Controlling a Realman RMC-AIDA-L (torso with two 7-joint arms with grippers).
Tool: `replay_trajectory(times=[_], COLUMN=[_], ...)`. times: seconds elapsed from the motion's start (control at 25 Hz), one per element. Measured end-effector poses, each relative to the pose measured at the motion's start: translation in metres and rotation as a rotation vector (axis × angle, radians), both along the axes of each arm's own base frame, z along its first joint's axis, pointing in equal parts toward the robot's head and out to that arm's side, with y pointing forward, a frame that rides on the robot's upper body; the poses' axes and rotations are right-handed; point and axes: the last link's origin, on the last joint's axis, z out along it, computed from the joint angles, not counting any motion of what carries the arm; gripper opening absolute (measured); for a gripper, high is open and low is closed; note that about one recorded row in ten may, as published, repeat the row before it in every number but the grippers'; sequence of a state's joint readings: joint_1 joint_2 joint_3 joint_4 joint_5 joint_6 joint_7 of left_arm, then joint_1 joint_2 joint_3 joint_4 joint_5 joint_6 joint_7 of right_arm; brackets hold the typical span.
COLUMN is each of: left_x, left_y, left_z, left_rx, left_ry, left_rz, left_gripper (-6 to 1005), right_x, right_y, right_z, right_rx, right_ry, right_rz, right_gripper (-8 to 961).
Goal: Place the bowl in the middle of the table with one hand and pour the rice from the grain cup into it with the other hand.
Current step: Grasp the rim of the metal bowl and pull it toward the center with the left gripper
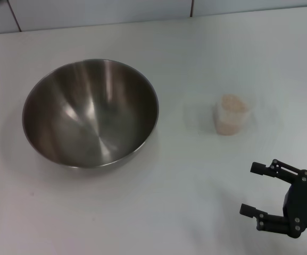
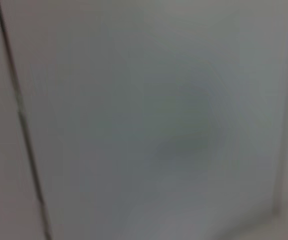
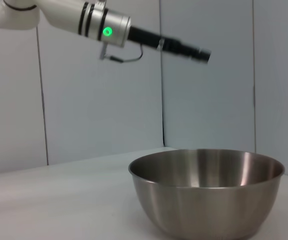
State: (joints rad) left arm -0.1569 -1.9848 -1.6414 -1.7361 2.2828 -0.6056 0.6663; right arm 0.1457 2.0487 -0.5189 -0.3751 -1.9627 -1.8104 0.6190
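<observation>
The steel bowl sits upright on the white table, left of centre; the right wrist view shows it from the side as the bowl. To its right stands the small clear grain cup, filled with pale rice. My right gripper hovers open near the front right corner, short of the cup, with nothing between its fingers. In the right wrist view, my left arm reaches high over the bowl, ending in the black left gripper. The left wrist view shows only a blurred wall.
A light panelled wall with dark seams runs behind the table's far edge. White tabletop lies between bowl and cup and along the front.
</observation>
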Motion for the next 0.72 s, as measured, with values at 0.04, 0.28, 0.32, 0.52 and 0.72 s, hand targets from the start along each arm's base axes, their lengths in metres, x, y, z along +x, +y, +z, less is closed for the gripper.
replay_trajectory(times=[0.04,0.28,0.32,0.52,0.72], left_x=[0.0,-0.031,-0.032,-0.039,-0.049], left_y=[0.0,-0.022,-0.023,-0.025,-0.014], left_z=[0.0,-0.014,-0.018,-0.039,-0.051], left_rx=[0.0,-0.402,-0.421,-0.508,-0.538], left_ry=[0.0,-0.027,-0.018,0.005,0.03], left_rz=[0.0,0.143,0.154,0.198,0.247], left_gripper=[659,659,657,659,667], right_x=[0.0,0.002,0.002,0.001,0.001], right_y=[0.0,-0.004,-0.004,-0.002,-0.001], right_z=[0.0,0.0,0.001,0.0,0.0], right_rx=[0.0,-0.002,-0.002,-0.005,-0.008], right_ry=[0.0,-0.005,-0.006,-0.006,-0.007], right_rz=[0.0,-0.01,-0.009,0.002,0.004], right_gripper=[824,825,825,825,825])
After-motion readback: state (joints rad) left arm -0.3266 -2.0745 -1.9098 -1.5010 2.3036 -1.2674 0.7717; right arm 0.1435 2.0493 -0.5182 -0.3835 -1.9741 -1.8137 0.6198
